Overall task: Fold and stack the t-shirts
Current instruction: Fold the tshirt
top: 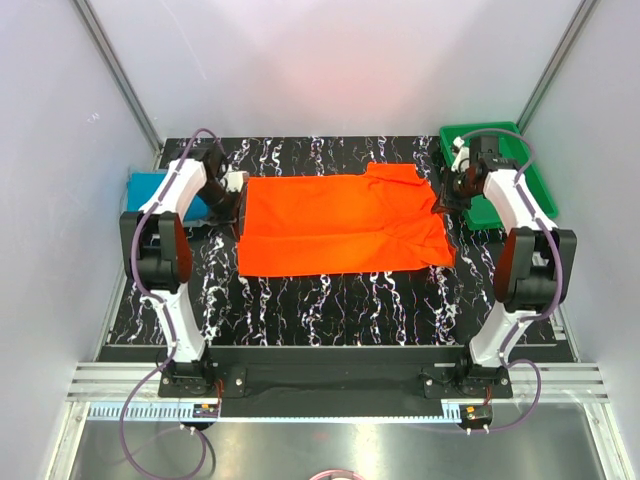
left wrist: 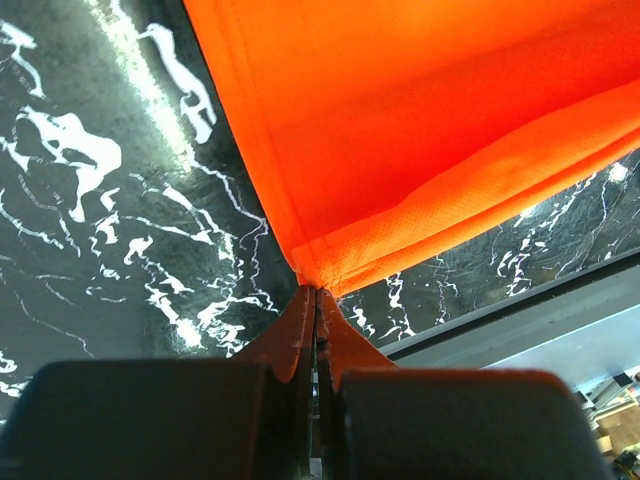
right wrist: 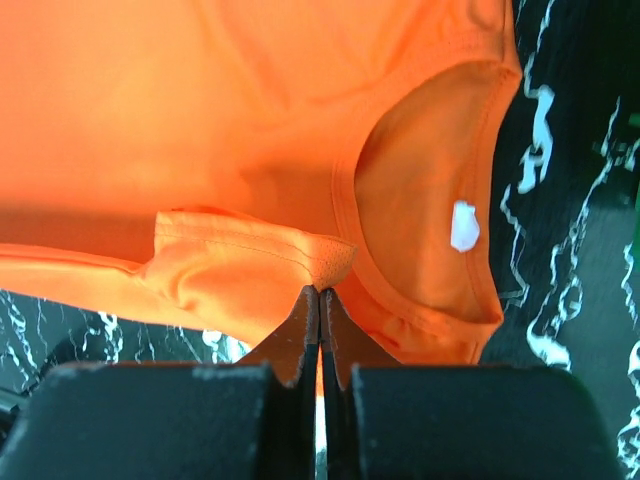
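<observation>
Right, near edge first: the black table (top: 330, 300) w/ white marble veining, glossy and hard, carries only the arm bases on that strip.

Mid-table lies the bright orange-red cloth t-shirt (top: 340, 225). Its near side is lifted and being folded over the rest, long axis running left-right, hem end toward the left edge, neck end toward the right. Thin matte knit, creased on the right half. It has a double-stitched hem (left wrist: 250, 150) and a ribbed collar (right wrist: 343, 200) w/ a small white label (right wrist: 464, 225) inside.

The left gripper (top: 238, 205) sits at the shirt's left end, jaws fully closed, pinching a hem corner; the cloth runs straight off the tips in the wrist view. The right gripper (top: 441, 203) is at the opposite end, jaws likewise closed, and looks to be nipping a folded sleeve cuff just beside the collar.

So each arm has its own end, shirt spanning btwn them. Both pinches sit toward the shirt's far side, so I judge the next move is letting go of both points there.

Further back, the teal-blue cloth t-shirt (top: 148, 186) is bunched at the left edge beside the left arm. In the far-right corner is a rigid green plastic tray (top: 532, 188), partly hidden by the right arm.
</observation>
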{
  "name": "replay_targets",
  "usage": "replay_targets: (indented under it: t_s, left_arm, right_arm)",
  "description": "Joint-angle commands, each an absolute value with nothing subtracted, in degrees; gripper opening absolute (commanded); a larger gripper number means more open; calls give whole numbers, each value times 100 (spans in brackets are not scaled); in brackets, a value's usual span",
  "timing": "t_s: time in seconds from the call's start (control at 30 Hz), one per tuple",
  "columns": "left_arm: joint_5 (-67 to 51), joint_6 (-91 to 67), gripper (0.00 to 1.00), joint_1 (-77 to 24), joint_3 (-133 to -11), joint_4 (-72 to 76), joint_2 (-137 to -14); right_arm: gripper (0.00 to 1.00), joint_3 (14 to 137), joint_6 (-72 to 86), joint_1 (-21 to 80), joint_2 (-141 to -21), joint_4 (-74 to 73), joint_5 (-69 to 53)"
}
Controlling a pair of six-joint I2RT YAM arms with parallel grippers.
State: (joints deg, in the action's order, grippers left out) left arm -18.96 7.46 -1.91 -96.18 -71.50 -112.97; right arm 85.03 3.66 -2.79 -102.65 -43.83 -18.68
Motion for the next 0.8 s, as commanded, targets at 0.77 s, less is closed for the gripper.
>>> replay_targets:
  t_s: [0.77]
  left_arm:
    - [-1248,554,3,-422,-10134,-6961,-11909]
  right_arm:
    - [0,9184,62,-26,-11223,-4096,-1767]
